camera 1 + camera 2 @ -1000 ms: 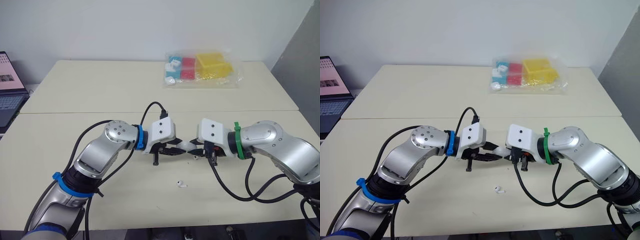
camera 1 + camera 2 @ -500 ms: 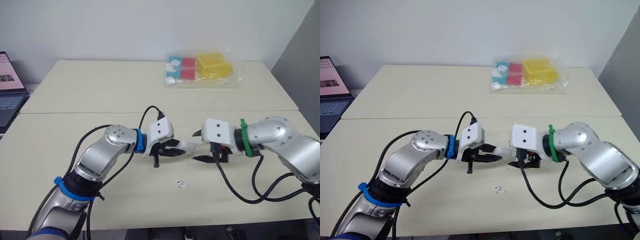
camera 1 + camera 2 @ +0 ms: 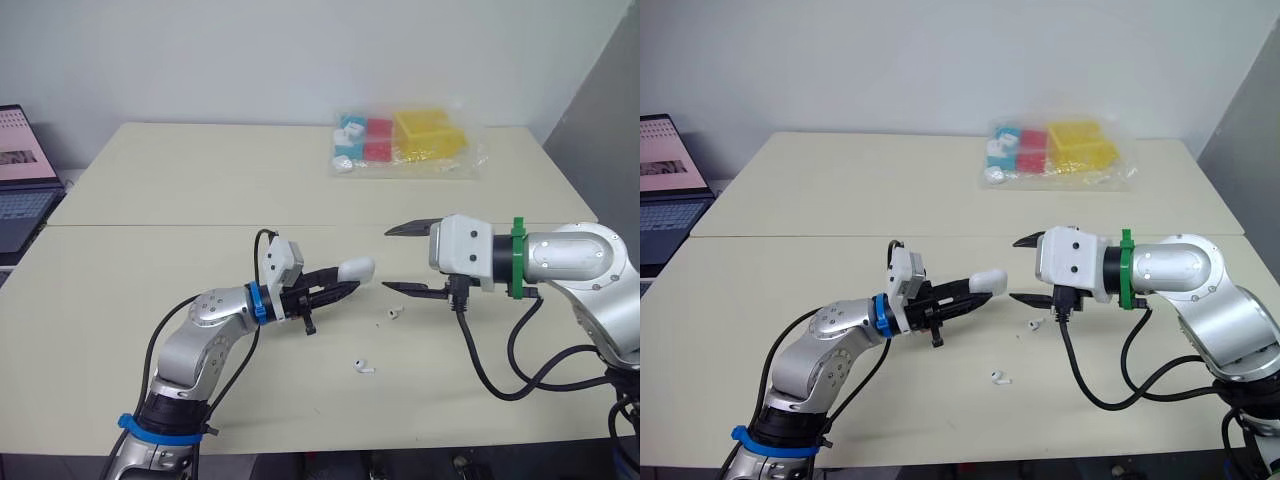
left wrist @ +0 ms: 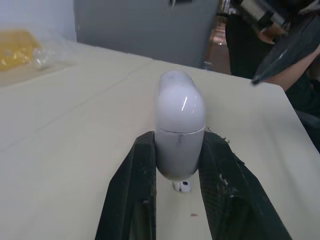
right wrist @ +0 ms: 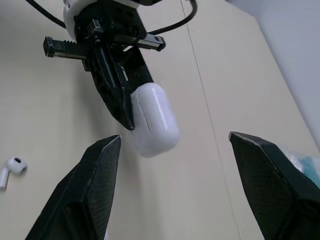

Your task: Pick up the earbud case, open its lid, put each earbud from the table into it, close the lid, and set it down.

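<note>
Left eye view | left gripper pinches 1 earbud case | right gripper spread | table: 2 earbuds

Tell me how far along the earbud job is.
Done: the earbud case is off the table, clamped in the left gripper. In hand: opening the lid, which looks shut; the right gripper is open, facing it without touching. Left: one earbud and the other earbud lie on the table, then closing and setting down.
</note>
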